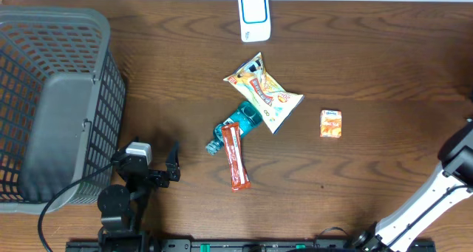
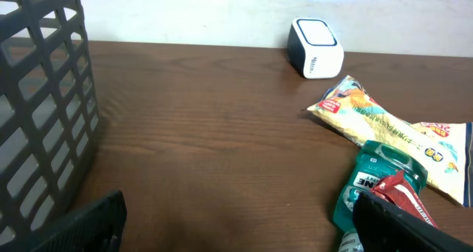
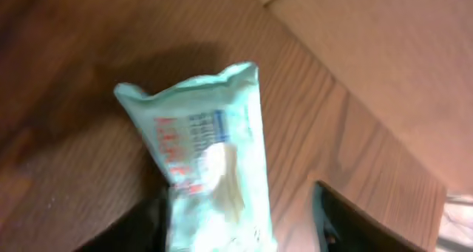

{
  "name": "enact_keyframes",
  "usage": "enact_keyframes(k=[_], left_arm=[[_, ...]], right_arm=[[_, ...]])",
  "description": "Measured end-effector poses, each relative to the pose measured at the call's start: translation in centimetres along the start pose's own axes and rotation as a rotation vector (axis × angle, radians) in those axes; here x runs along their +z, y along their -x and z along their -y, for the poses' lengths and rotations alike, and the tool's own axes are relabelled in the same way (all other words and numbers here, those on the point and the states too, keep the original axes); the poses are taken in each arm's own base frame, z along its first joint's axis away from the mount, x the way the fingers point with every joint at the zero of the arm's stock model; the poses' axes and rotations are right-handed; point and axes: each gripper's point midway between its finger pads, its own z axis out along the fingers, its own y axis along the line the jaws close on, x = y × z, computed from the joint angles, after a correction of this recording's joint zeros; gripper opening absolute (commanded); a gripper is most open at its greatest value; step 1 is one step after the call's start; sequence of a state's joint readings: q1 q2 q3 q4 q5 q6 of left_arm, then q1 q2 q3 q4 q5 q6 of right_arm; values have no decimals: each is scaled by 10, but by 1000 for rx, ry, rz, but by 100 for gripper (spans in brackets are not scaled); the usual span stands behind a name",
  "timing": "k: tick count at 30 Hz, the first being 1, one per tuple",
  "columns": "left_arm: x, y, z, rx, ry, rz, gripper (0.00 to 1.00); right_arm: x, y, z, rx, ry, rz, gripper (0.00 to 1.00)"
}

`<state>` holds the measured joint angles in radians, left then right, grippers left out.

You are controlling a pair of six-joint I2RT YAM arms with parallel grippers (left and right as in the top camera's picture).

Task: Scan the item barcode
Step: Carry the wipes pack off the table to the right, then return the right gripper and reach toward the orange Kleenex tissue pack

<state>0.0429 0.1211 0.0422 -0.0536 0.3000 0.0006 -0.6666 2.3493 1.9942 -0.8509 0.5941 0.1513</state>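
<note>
Sitting between the parted fingers (image 3: 332, 215) of the right gripper (image 3: 240, 216), the pale-green plastic packet (image 3: 207, 134) seems light, slippery, best pinched mid-body

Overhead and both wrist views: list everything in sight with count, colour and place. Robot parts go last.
table: 1, brown wood, under everything
basket: 1, grey mesh, left end of the table
scanner: 1, white with blue, far edge, centre
snack bag: 1, yellow and white, table centre
teal pack: 1, teal, against the snack bag's edge
red bar: 1, red-orange, lying over the teal pack's near end
small box: 1, orange, right of the snack bag, apart from it
mint packet: 1, pale green with red and blue print, only in the right wrist view
left gripper: 1, black, open, near the basket
right gripper: 1, dark, fingers spread either side of the mint packet
</note>
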Motion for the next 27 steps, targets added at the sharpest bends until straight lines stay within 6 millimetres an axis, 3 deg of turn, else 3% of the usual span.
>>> enact_keyframes(k=[3,5,6,11,15,20,23,25,27], left_arm=[[0,0,0,0,0,0,98],[0,0,0,0,0,0,98],[0,0,0,0,0,0,98],[0,0,0,0,0,0,98],[0,0,0,0,0,0,98],[0,0,0,0,0,0,98],[0,0,0,0,0,0,98],[0,0,0,0,0,0,98],[0,0,0,0,0,0,98]], right_arm=[[-13,5,-9,18,117,5,84],[-33,13,-19,34,222,29,98],[-47,18,-24,40,277,46,99],[-157,48,-46,71,595,203,99],[-256,53,-52,49,768,338,99],[-367,31,-51,-22,934,470,99],[-418,6,-54,-82,1029,505,99],[-438,-16,-59,-136,1079,482,99],[-446,-44,-68,-201,1107,415,99]])
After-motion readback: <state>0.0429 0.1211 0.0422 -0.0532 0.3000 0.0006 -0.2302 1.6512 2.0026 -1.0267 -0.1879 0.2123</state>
